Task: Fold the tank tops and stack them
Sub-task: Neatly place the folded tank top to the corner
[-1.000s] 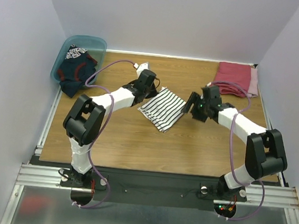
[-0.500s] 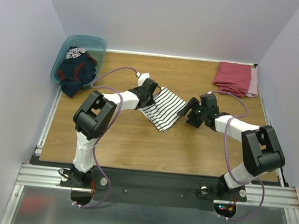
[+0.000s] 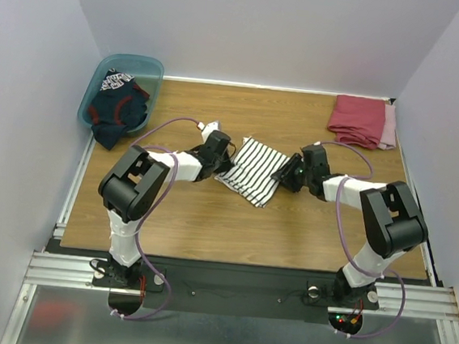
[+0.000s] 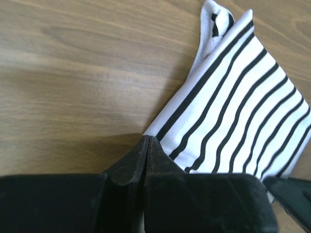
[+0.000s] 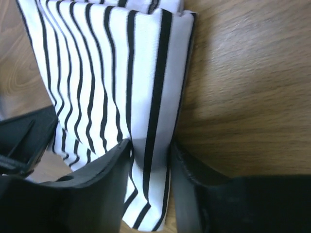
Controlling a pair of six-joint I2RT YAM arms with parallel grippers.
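Note:
The white tank top with thin dark stripes (image 3: pixel 253 168) lies folded on the wooden table's middle. My left gripper (image 3: pixel 223 162) is low at its left corner. In the left wrist view the gripper (image 4: pixel 147 141) is shut with the striped top (image 4: pixel 233 111) meeting its tips at that corner. My right gripper (image 3: pixel 282 174) is at the top's right edge. In the right wrist view it (image 5: pixel 148 148) is open, with the folded edge of the striped top (image 5: pixel 107 63) lying between its fingers. The navy tank top with red trim (image 3: pixel 115 108) lies bunched in the teal bin (image 3: pixel 136 64).
The teal bin stands at the table's back left corner. A folded red cloth (image 3: pixel 358 118) with pink cloth under it lies at the back right. White walls close in the table on three sides.
Both wrists have dropped lower to the table and turned in at the striped top's two ends. The top has shifted slightly and lies flatter.

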